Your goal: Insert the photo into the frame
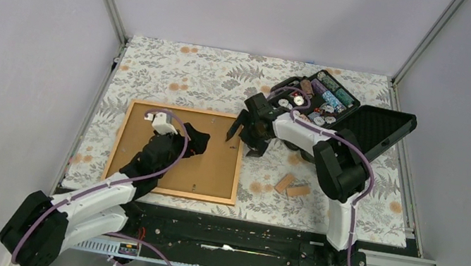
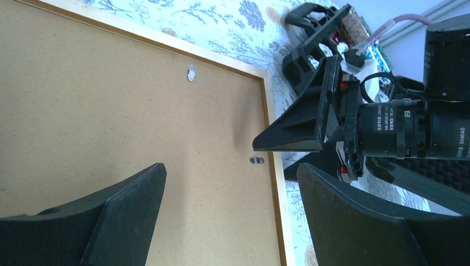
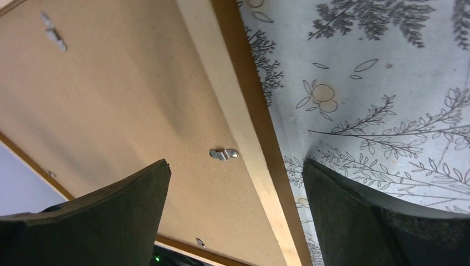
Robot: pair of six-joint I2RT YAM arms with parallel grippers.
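Frame (image 1: 237, 169): lies back-up, left of the middle of the flowered surface (image 1: 185, 71), with a brown backing board (image 1: 213, 165) filling it.
Left claw (image 1: 197, 142): spread wide, holding nothing, above the backing board.
Right claw (image 1: 244, 140): spread wide, empty, straddling the frame's right edge by a small metal clip (image 3: 223, 153).
Elsewhere: an open black case (image 1: 376, 130) at the far right, and two wooden blocks (image 1: 292, 185) right of the frame.

One frame (image 1: 208, 199) — two small wooden blocks (image 1: 285, 182), one open black case (image 1: 379, 131), two robot arms (image 1: 345, 168)
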